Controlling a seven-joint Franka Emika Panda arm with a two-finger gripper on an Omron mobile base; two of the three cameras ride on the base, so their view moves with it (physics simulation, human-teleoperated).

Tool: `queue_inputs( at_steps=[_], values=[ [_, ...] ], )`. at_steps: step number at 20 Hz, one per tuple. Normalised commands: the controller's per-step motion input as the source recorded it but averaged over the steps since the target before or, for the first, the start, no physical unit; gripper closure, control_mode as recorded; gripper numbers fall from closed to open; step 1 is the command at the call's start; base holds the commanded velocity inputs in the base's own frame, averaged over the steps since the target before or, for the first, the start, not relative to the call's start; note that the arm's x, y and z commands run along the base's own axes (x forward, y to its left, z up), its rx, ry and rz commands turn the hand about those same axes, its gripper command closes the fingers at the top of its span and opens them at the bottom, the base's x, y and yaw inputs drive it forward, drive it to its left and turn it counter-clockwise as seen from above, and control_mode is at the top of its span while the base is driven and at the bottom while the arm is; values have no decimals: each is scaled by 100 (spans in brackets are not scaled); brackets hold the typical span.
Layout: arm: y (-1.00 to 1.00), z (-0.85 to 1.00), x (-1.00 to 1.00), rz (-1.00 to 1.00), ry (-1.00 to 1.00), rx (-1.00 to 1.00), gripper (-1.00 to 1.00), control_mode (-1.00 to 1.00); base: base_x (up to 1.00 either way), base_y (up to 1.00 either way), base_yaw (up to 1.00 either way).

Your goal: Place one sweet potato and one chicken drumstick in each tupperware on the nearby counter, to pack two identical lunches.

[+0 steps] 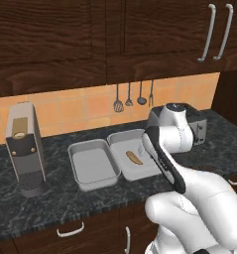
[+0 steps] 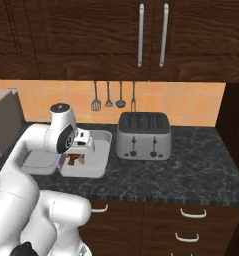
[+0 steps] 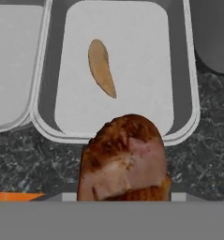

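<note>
Jaws clamped on chicken drumstick (image 3: 124, 159), hovering at near rim of right tupperware (image 3: 186, 70) — sweet potato (image 3: 101, 67) already inside. Best carried further over the tray floor, lowered beside the tuber — then released.

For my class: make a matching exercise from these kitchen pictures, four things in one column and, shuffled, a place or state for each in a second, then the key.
1. sweet potato
2. chicken drumstick
3. left tupperware
4. toaster

A. held in the gripper
B. holds no food
C. lies in the right tupperware
D. stands on the counter, right of the trays

Pairs: 1-C, 2-A, 3-B, 4-D
</note>
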Motion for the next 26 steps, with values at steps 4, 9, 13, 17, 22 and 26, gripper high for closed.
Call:
queue_inputs(
  at_steps=[4, 9, 13, 17, 22, 26],
  values=[
    [0, -38, 100, 1, 38, 0, 100, -100, 0, 0, 0],
    [0, -46, 97, 1, 23, -1, 100, -100, 0, 0, 0],
    [0, -54, 92, 0, 0, -2, 100, -100, 0, 0, 0],
    [0, -76, 95, 1, 3, 0, 100, -100, 0, 0, 0],
    [0, -70, 39, 2, 4, 0, 100, -100, 0, 0, 0],
    [2, -4, -19, 0, -6, 0, 100, -100, 0, 0, 0]
  ],
)
